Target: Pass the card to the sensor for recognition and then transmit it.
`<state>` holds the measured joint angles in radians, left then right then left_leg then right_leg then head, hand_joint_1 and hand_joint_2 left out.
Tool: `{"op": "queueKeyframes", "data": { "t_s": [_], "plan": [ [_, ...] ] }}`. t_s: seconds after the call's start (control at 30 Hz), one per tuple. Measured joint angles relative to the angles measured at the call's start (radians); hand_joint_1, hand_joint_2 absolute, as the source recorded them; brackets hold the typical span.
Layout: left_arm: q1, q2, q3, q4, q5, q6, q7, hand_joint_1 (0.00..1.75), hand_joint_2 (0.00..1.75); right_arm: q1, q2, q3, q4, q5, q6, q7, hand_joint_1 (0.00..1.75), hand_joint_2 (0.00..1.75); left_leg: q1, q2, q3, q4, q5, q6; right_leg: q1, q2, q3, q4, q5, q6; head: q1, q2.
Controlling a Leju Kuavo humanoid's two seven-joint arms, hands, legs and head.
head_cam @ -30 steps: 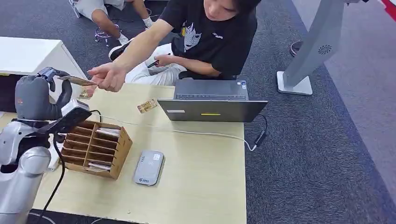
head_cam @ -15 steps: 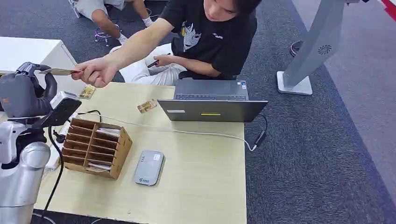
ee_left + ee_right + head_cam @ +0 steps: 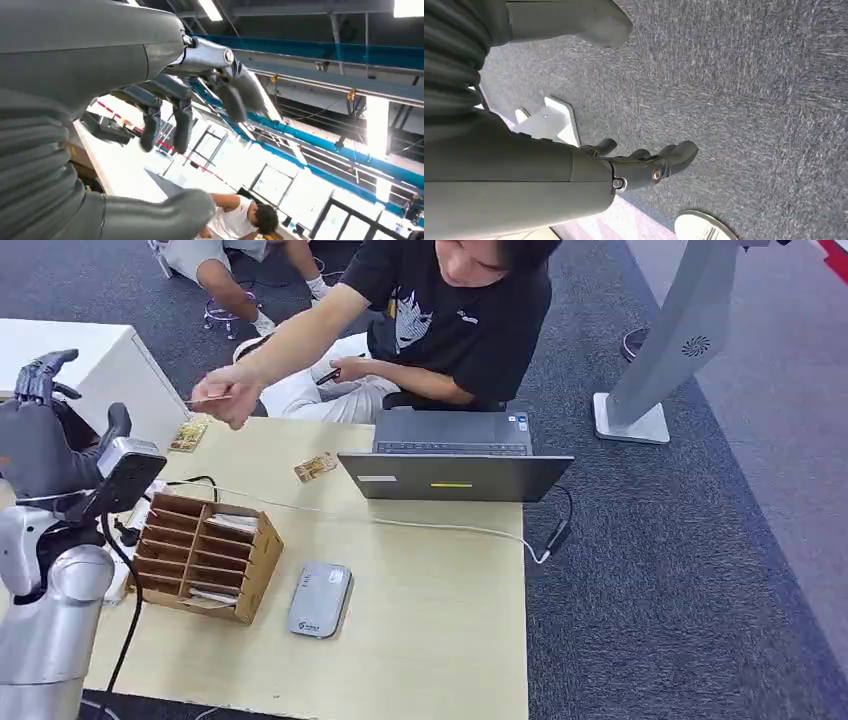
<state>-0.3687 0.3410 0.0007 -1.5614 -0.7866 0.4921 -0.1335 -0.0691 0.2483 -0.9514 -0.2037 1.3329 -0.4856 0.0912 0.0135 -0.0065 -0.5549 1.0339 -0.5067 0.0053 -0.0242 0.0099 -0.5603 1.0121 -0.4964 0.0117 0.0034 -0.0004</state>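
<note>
Laptop (image 3: 455, 455) and wooden organizer (image 3: 205, 557) flank the grey sensor (image 3: 319, 599).

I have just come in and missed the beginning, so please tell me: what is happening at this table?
A person seated behind the laptop reaches across the wooden table and holds a card in one hand. The robot's left hand is raised near that card with its fingers apart and holds nothing. Its right hand hangs over the carpet, empty. On the table lie a grey card sensor, a wooden sorter and two more cards.
</note>
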Motion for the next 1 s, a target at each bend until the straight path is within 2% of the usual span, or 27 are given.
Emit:
{"op": "queueKeyframes", "data": {
  "t_s": [0.27,0.47,0.63,0.73,0.87,0.93,1.0],
  "plan": [
    [0.01,-0.015,0.018,0.0,-0.002,0.011,-0.005,0.0,1.75,0.0,0.0,0.001,0.0,0.008,0.003,0.001,0.0,1.75,0.0,0.0,0.0,0.0,0.0,0.0,0.0,0.0,0.0,0.0,0.0,0.0,0.0,0.0],
    [0.066,-0.008,0.055,-0.027,-0.027,0.036,0.0,0.0,1.75,0.001,0.0,0.002,0.0,0.007,0.005,0.005,0.0,1.75,0.0,0.0,0.0,0.0,0.0,0.0,0.0,0.0,0.0,0.0,0.0,0.0,0.0,0.0],
    [0.139,0.01,0.111,-0.071,-0.077,0.031,0.046,0.0,1.75,0.002,0.0,0.002,0.0,-0.003,0.014,0.01,0.0,1.75,0.0,0.0,-0.001,0.0,0.0,0.0,0.0,0.0,0.0,0.0,0.0,0.0,0.0,0.0],
    [0.24,0.029,0.164,-0.136,-0.132,0.019,0.082,0.0,1.75,0.004,0.0,0.001,0.0,-0.014,0.014,0.015,0.0,1.75,0.0,0.004,0.001,-0.001,-0.001,-0.001,0.0,0.004,0.0,0.0,0.0,0.0,-0.001,0.0],
    [0.386,0.024,0.252,-0.239,-0.204,0.024,0.115,0.0,1.75,0.006,0.0,-0.002,0.0,-0.025,0.014,0.022,0.0,1.75,0.0,0.003,0.0,-0.001,-0.001,0.0,0.0,0.003,0.0,0.0,0.0,0.0,0.001,0.0],
    [0.465,0.006,0.298,-0.296,-0.245,0.032,0.122,0.0,1.75,0.008,0.0,-0.005,0.0,-0.028,0.014,0.025,0.0,1.75,0.0,0.004,0.0,-0.001,-0.001,0.0,0.0,0.004,0.0,-0.001,0.0,0.0,0.001,0.0],
    [0.536,-0.031,0.347,-0.351,-0.279,0.035,0.122,0.0,1.75,0.01,0.0,-0.009,0.0,-0.028,0.014,0.032,0.0,1.75,0.0,0.002,-0.001,-0.001,-0.002,0.0,0.0,0.002,0.0,-0.001,-0.001,0.001,0.001,0.0]
  ]
}}
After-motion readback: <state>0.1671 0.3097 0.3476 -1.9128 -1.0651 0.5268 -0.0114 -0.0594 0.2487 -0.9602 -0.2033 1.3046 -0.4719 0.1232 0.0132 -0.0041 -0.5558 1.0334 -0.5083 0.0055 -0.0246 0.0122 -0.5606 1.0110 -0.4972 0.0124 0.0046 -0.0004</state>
